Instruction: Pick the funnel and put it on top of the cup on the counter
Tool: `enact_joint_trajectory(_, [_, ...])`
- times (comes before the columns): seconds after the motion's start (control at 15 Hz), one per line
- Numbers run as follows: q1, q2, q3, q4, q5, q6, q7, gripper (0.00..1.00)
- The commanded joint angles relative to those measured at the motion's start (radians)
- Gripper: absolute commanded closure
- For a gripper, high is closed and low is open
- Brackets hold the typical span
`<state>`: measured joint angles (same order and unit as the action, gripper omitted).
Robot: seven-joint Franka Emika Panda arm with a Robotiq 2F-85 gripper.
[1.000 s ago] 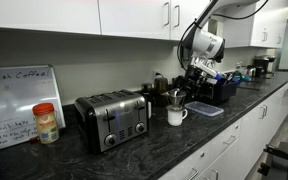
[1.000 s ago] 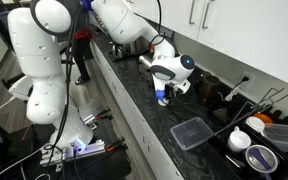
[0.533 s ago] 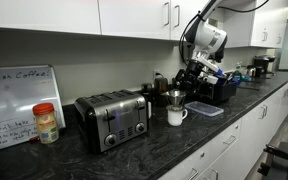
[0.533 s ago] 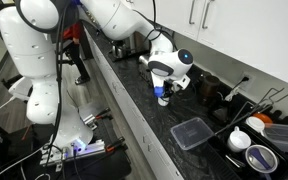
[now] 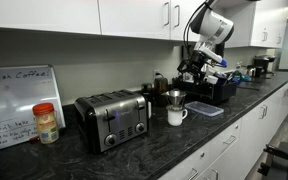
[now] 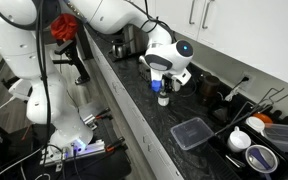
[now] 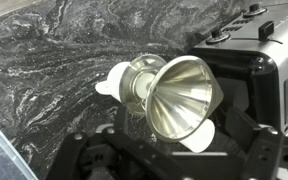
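Funnel [image 7: 179,95] is sitting on top of cup [image 7: 112,80], which is standing on surface [image 7: 44,60]. Claw [image 7: 169,165] is hanging above, spread wide, gripping nothing.

Judgement: placement looking done. Back away straight up, staying spread, without nudging funnel.

Count: one funnel, one cup under it, one toaster [image 5: 112,118] at cup's 9 o'clock, one jar [image 5: 46,122].

Whiteboard [image 5: 19,98], propped against the wall in an exterior view: handwritten heading reads "Fresh Coffee". Smaller handwriting lower on the board illegible. Label on red-lidded jar [image 5: 46,123] too small to read.
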<state>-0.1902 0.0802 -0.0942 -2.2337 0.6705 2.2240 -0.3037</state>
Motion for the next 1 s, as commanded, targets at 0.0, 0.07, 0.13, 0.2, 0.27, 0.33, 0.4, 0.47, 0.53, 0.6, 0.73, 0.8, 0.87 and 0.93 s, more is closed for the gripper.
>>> enact_joint_trajectory(0.0, [0.004, -0.052, -0.026, -0.009, -0.008, -0.029, 0.068, 0.0])
enact_joint_trajectory(0.07, [0.007, -0.064, -0.029, -0.006, -0.022, -0.03, 0.091, 0.0])
enact_joint_trajectory(0.13, [0.009, -0.073, -0.032, -0.006, -0.042, -0.033, 0.111, 0.0])
enact_joint_trajectory(0.2, [0.012, -0.084, -0.034, -0.003, -0.067, -0.036, 0.135, 0.0])
enact_joint_trajectory(0.27, [0.014, -0.094, -0.034, -0.002, -0.09, -0.037, 0.156, 0.0])
enact_joint_trajectory(0.33, [0.016, -0.104, -0.034, -0.002, -0.119, -0.041, 0.177, 0.0])
enact_joint_trajectory(0.4, [0.019, -0.117, -0.033, -0.004, -0.147, -0.049, 0.193, 0.0])
enact_joint_trajectory(0.47, [0.023, -0.13, -0.031, -0.007, -0.176, -0.061, 0.201, 0.0])
enact_joint_trajectory(0.53, [0.027, -0.144, -0.029, -0.009, -0.203, -0.075, 0.206, 0.0])
enact_joint_trajectory(0.6, [0.031, -0.155, -0.029, -0.007, -0.226, -0.094, 0.207, 0.0])
enact_joint_trajectory(0.73, [0.04, -0.179, -0.029, -0.005, -0.264, -0.154, 0.187, 0.0])
enact_joint_trajectory(0.8, [0.044, -0.193, -0.031, -0.006, -0.275, -0.197, 0.164, 0.0])
enact_joint_trajectory(0.87, [0.048, -0.205, -0.033, -0.008, -0.287, -0.233, 0.146, 0.0])
enact_joint_trajectory(0.93, [0.051, -0.229, -0.034, -0.019, -0.295, -0.267, 0.129, 0.0])
